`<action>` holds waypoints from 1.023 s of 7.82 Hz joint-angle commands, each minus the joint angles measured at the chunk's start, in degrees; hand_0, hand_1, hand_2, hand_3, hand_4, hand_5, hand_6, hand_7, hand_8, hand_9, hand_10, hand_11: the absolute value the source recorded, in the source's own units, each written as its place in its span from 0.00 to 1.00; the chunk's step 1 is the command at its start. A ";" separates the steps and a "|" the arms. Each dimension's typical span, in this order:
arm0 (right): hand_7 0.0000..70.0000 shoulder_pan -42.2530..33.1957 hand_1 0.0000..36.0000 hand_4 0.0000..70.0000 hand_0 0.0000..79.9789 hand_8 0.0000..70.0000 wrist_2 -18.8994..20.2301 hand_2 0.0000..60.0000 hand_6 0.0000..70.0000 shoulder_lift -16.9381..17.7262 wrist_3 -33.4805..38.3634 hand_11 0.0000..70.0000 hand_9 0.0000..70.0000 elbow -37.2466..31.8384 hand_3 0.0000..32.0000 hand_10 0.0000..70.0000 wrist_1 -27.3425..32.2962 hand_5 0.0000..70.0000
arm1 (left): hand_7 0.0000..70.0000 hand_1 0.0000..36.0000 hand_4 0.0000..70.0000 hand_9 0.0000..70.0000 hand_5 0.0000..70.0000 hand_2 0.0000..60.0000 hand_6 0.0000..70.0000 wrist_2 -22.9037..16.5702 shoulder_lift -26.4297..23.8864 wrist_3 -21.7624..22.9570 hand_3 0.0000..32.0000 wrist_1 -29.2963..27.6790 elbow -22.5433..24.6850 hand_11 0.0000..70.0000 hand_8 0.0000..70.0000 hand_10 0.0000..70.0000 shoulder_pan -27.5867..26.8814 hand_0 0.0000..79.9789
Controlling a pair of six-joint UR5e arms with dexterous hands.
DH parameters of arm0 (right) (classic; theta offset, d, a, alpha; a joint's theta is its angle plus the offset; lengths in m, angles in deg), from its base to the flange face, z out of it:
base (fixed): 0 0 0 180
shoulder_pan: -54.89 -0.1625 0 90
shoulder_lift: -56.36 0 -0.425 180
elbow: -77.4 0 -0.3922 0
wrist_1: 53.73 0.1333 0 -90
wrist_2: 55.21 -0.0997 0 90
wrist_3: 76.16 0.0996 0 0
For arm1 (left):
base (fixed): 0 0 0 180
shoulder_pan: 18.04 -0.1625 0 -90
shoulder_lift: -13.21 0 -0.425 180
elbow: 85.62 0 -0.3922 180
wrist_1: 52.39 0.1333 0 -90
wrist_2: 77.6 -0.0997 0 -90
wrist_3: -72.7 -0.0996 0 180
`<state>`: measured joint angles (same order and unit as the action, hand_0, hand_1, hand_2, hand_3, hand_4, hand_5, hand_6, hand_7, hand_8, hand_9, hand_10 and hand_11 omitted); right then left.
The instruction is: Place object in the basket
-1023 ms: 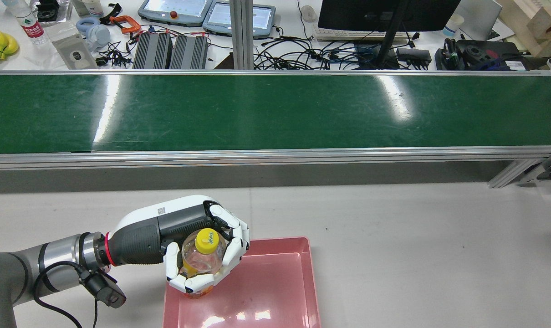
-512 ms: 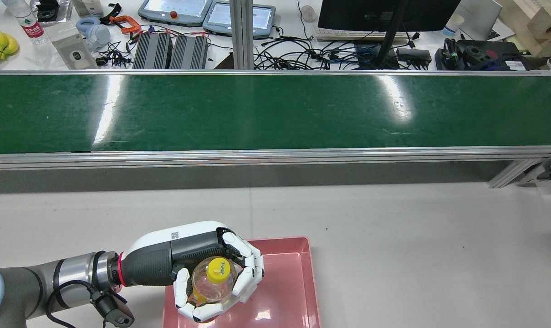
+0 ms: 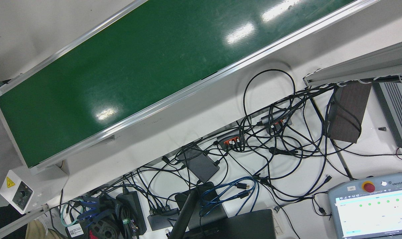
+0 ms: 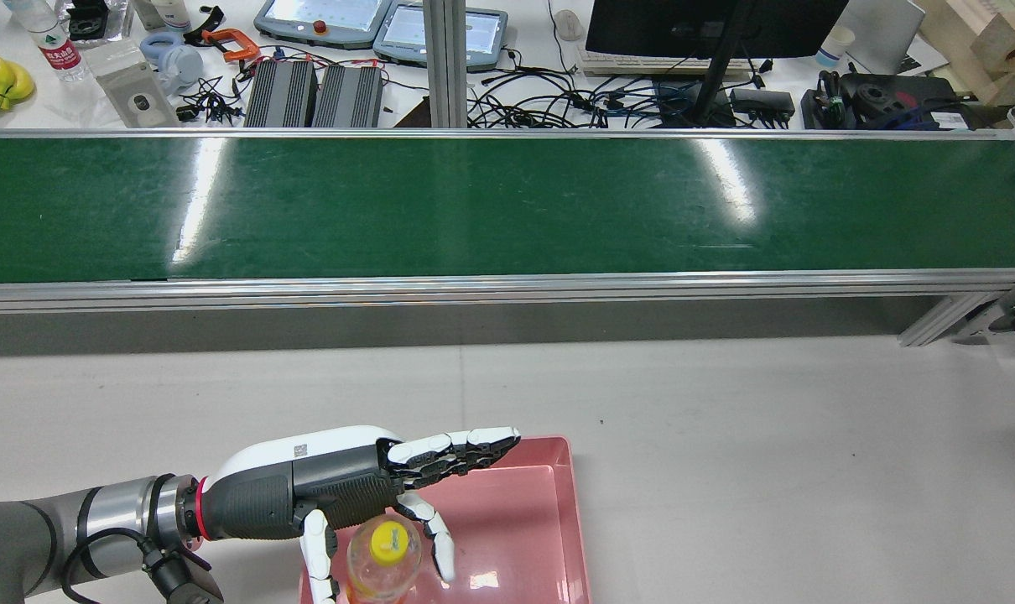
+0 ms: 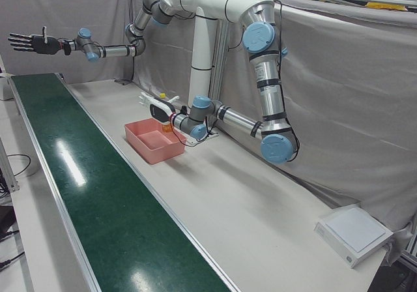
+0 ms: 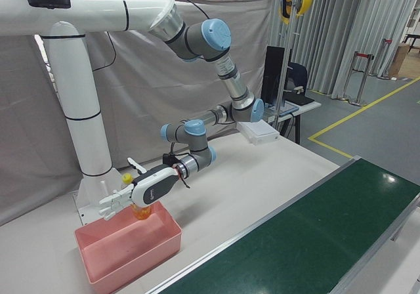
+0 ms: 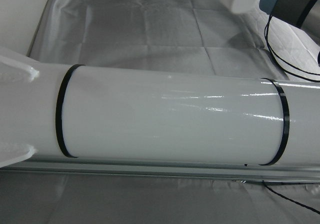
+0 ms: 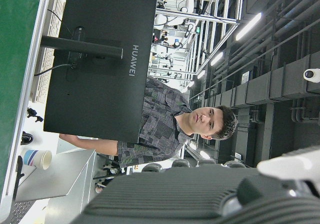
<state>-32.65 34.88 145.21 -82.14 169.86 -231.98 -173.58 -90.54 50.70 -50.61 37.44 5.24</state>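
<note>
A clear bottle [image 4: 382, 564] with a yellow cap and orange drink stands upright in the near left corner of the pink basket [image 4: 549, 470]. My left hand [image 4: 365, 491] is open over that corner. Its fingers stretch flat across the basket's far rim and two fingers hang on either side of the bottle without gripping it. In the right-front view the left hand [image 6: 134, 192] hovers just above the basket [image 6: 131, 248], with the bottle [image 6: 140, 210] beneath it. My right hand [image 5: 29, 42] is raised high beyond the belt's far end, fingers spread and empty.
The long green conveyor belt [image 4: 507, 205] runs across the station beyond the grey table [image 4: 767, 470]. Behind it lies a desk with cables, a monitor [image 4: 709, 25] and teach pendants. The white pedestal [image 5: 202, 57] stands behind the basket [image 5: 154, 142].
My left hand has opened and let go of the bottle after carrying it lower over the basket. The bottle now stands in the basket on its own.
</note>
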 commanded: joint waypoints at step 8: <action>0.00 0.00 0.00 0.00 0.00 0.00 0.00 0.00 0.00 0.00 -0.08 0.00 0.00 0.00 0.00 0.00 0.00 0.00 | 0.01 0.37 0.00 0.00 0.00 0.00 0.00 0.80 -0.92 0.55 0.04 2.07 2.09 0.00 0.00 0.00 0.97 0.88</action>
<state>-32.64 34.88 145.21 -82.14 169.86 -231.98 -173.04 -90.76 51.09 -50.17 38.05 5.77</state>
